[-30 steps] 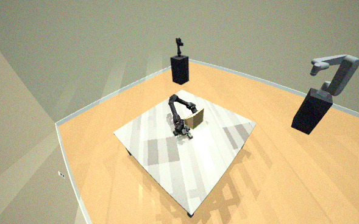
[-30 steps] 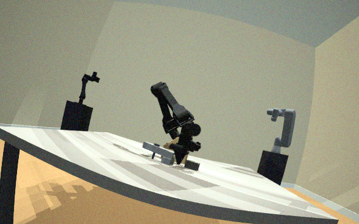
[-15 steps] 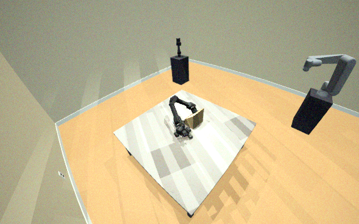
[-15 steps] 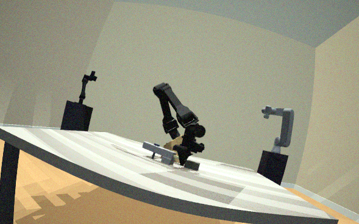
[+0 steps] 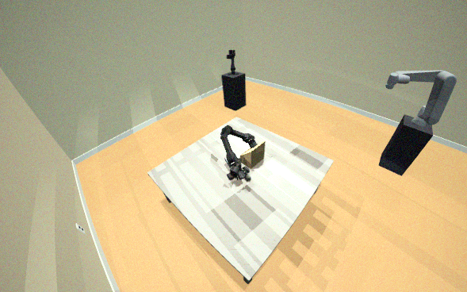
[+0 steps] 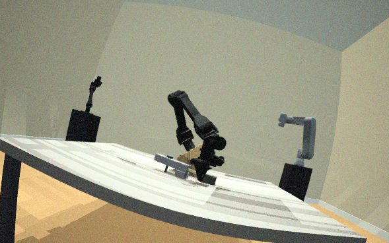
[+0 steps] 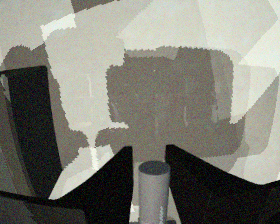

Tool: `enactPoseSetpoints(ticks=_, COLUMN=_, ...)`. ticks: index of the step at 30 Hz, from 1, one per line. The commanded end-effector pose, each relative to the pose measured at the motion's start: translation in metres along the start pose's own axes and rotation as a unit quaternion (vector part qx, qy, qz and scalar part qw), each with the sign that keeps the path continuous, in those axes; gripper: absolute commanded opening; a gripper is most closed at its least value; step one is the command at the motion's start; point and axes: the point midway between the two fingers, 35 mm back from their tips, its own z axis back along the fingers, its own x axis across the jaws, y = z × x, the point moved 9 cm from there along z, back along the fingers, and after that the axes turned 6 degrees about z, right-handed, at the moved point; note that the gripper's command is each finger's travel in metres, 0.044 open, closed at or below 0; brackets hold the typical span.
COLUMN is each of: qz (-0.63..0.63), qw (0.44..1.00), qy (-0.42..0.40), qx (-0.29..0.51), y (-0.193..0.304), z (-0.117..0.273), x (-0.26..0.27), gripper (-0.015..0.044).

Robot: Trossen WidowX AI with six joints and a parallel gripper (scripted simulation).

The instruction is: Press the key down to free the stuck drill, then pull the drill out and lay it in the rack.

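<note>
My gripper (image 6: pixel 201 179) (image 7: pixel 148 153) points down low over the table. Its black fingers stand a little apart. A grey cylinder (image 7: pixel 154 195) with a darker round end, likely the drill, lies between them, with a narrow gap beside it on the left. A blue-grey fixture stands beside the gripper in the exterior view, with a long bar (image 6: pixel 171 162) and a block (image 6: pixel 181 173). A small dark-blue piece, possibly the key, shows beneath the bar. A dark grey block (image 6: pixel 210 179) is just right of the fingers. Which part is the rack, I cannot tell.
A tan panel (image 5: pixel 254 155) (image 6: pixel 189 156) stands behind the gripper, near the arm's base. The table (image 5: pixel 247 254) (image 6: pixel 77 178) carries patchy shadows. A black shape (image 7: pixel 33 130) rises at the left of the wrist view. Two other arms stand on black pedestals (image 5: pixel 234 91) (image 5: pixel 405 144) beyond the table.
</note>
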Motion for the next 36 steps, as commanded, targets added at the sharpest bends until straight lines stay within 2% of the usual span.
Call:
enactPoseSetpoints(ticks=1, qz=0.000, qw=1.000, qy=0.000, qx=0.000, y=0.001, z=0.000, x=0.000, gripper=0.0184)
enactPoseSetpoints(ticks=11, qz=-0.001, qw=1.000, qy=0.000, qx=0.000, y=0.005, z=-0.001, x=0.000, gripper=0.0440)
enactPoseSetpoints(ticks=36, qz=-0.001, qw=1.000, qy=0.000, qx=0.000, y=0.014, z=-0.004, x=0.000, gripper=0.0440)
